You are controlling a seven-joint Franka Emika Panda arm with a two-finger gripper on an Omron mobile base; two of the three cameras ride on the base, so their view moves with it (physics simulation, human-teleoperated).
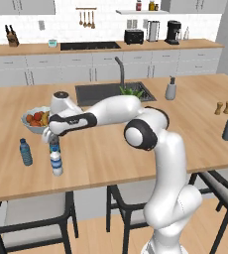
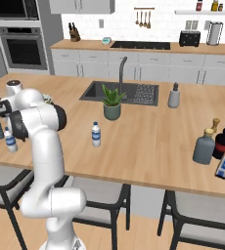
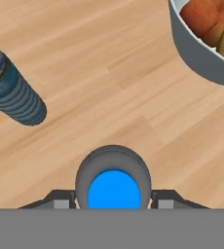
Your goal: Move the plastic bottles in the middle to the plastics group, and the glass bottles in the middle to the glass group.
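The white arm rises from its base at the near edge of the wooden surface (image 1: pixel 136 158), bends at a dark elbow joint, and reaches out level to its left, ending near the fruit bowl (image 1: pixel 35 120). There the wrist turns straight down, so the end effector (image 1: pixel 53 145) points at the surface just in front of the bowl.

In the hand view the two fingers (image 3: pixel 60 203) sit on either side of a dark bottle (image 3: pixel 113 182) seen from above, its top showing bright blue. The jaws are narrow and closed on this bottle, one finger at each flank. In the left base view the same bottle hangs under the hand, close behind a clear bottle (image 1: pixel 56 163) with a blue cap and blue label; whether its foot touches the surface cannot be told.

An all-blue bottle (image 1: pixel 26 152) stands on the far side of the clear one from the arm, a little apart, in front of the bowl.

Another blue-capped bottle (image 2: pixel 96 134) stands in the middle of the surface, near a potted plant (image 2: pixel 112 103) beside the sink (image 2: pixel 124 93). The squat grey-blue bottle (image 2: pixel 204 145) stands far from the bowl, toward the opposite end.
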